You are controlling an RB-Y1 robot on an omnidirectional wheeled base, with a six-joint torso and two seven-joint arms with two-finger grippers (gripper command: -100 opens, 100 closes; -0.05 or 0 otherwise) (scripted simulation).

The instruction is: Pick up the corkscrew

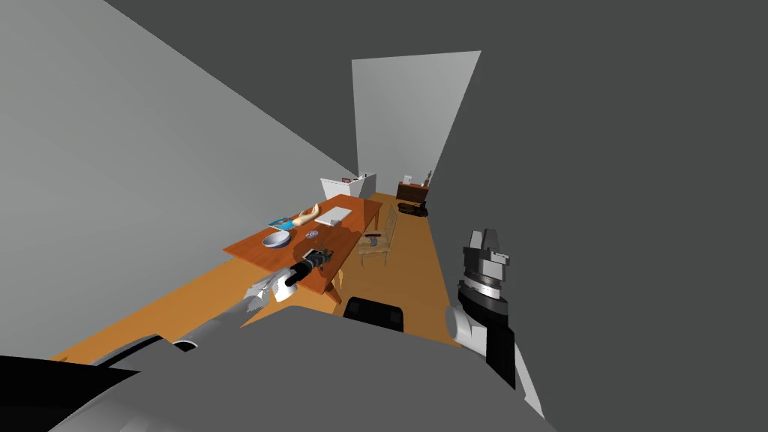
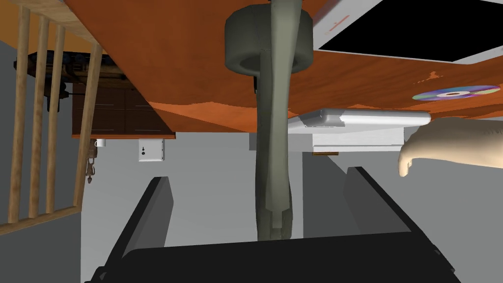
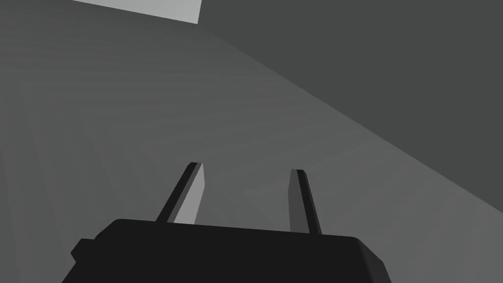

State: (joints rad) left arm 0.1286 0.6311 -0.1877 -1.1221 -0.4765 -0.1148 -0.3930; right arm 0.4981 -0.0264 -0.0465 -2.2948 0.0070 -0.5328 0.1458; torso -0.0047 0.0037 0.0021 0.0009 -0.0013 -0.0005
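Grey fingers [image 2: 154, 211] of the left gripper [image 2: 258, 175] stand wide apart and grip nothing. Between them, touching neither, lies the corkscrew [image 2: 269, 147], a long grey-green shaft that runs from the gripper's dark body out to a thick dark ring. The ring end sits over the orange-brown wooden table [image 2: 196, 73]; whether the shaft rests flat on the wood cannot be told. Past the corkscrew on the same table top lies a flat white slab [image 2: 363, 118], with a shiny disc [image 2: 454, 93] near it and a pale beige, arm-shaped object [image 2: 457, 145] just beside the slab. Nearer than the slab lies a flat white-framed thing, like a tablet; its face shows as plain black. To the other side of the gripper are the slats and rail of a wooden chair [image 2: 39, 220], and beyond them a dark brown cabinet [image 2: 123, 113]. From the head camera, a grey-blue bowl [image 1: 274, 244] sits on the table near the left arm, its inside pale, with a blue book [image 1: 282, 223] just behind it. The right gripper [image 3: 246, 168] is raised at the robot's right, well away from the table, its fingers parted.
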